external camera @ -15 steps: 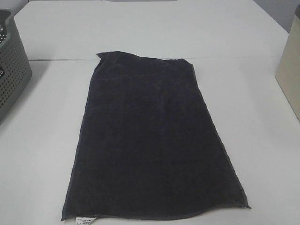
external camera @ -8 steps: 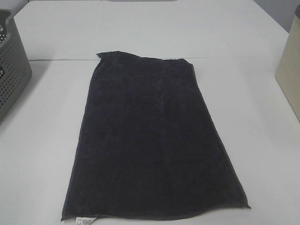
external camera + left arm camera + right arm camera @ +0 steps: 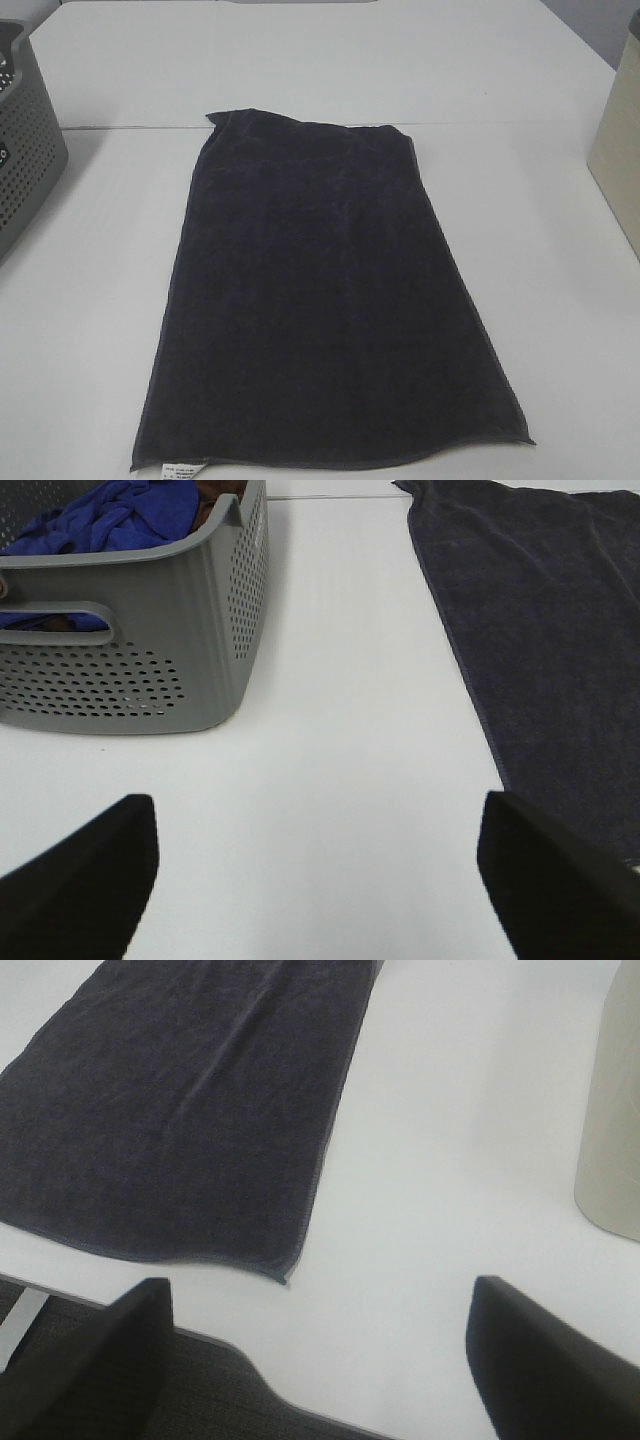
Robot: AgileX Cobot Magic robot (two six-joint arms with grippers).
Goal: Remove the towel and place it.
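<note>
Both tools wide, apart from towel (image 3: pixel 325 300).

the towel (image 3: pixel 190 1100) lies flat on the white table (image 3: pixel 450 1140), one hemmed corner close to the table's edge. a beige container (image 3: pixel 612 1120) stands well apart from it. the right gripper (image 3: pixel 320 1360) hangs wide apart, holding nothing.

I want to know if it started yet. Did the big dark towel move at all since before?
No. The towel lies flat in the same spot, its far edge at the same table seam as before.
</note>
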